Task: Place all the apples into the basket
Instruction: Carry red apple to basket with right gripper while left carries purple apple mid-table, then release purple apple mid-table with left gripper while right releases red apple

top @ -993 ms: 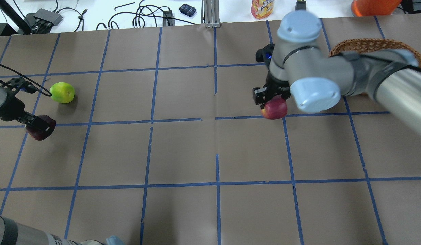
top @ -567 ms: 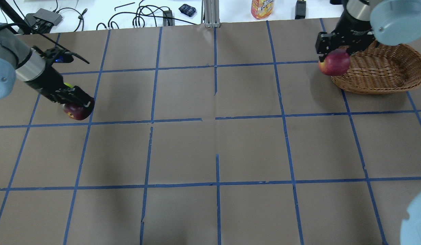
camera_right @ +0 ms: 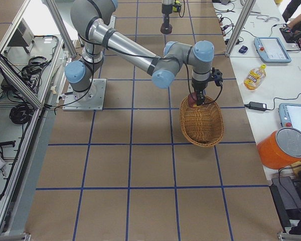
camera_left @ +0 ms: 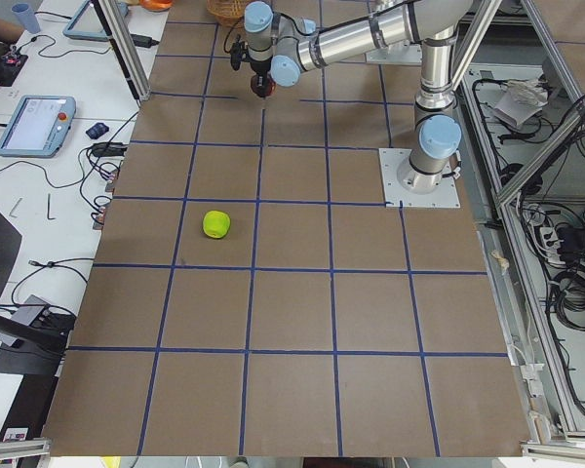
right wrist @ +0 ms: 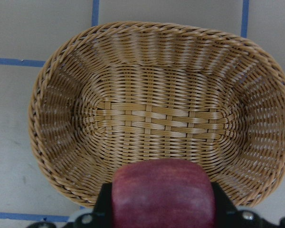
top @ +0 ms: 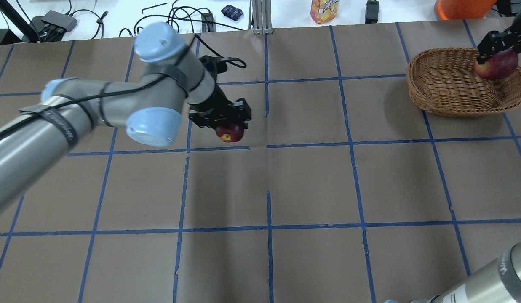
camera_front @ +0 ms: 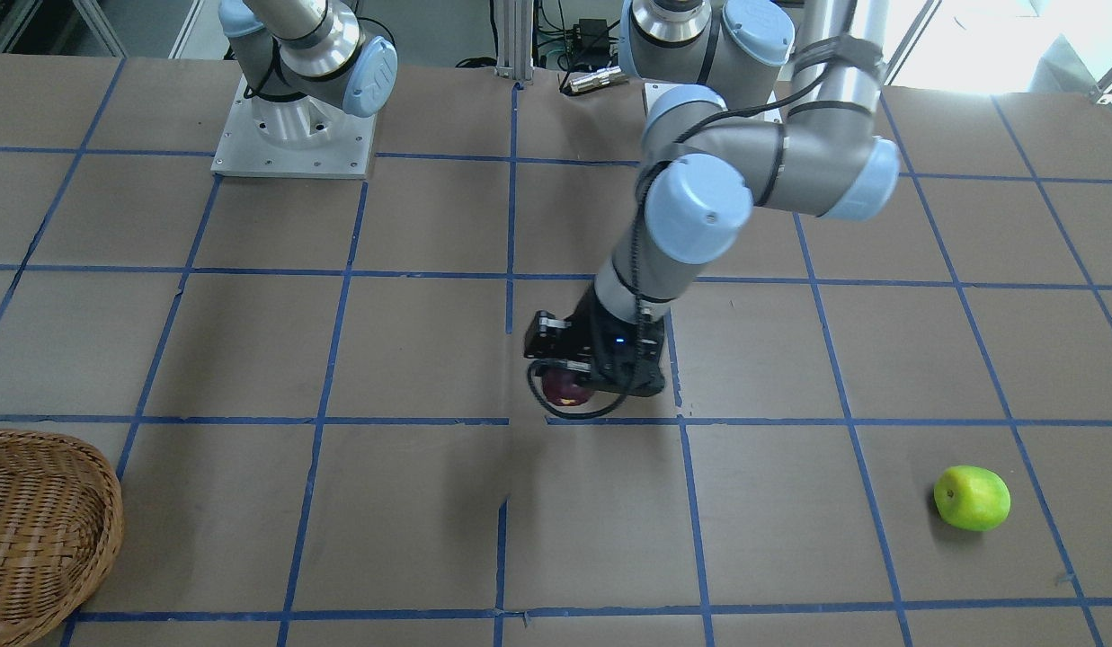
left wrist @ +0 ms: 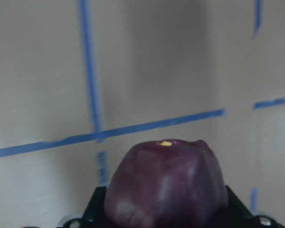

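My left gripper (top: 225,124) is shut on the dark maroon apple (top: 230,133) and holds it above the table near the middle; the apple is at the bottom of the left wrist view (left wrist: 166,185) and also shows in the front view (camera_front: 563,388). My right gripper (top: 494,54) is shut on the red apple (top: 497,66) and holds it over the far right part of the wicker basket (top: 450,84). The right wrist view shows the red apple (right wrist: 162,199) above the empty basket (right wrist: 161,114). The green apple (camera_front: 972,497) lies alone on the table at my far left; my left arm hides it in the overhead view.
A yellow drink bottle (top: 324,10), an orange bucket (top: 460,8) and cables (top: 176,21) lie on the white bench beyond the table's far edge. Blue tape lines grid the brown table top. The arms' base plates (camera_front: 290,135) stand at my edge of the table.
My left arm has swung right with the maroon apple, from the table's left side to near its middle. My right gripper has carried the red apple further right, from the basket's left rim to over its right part.
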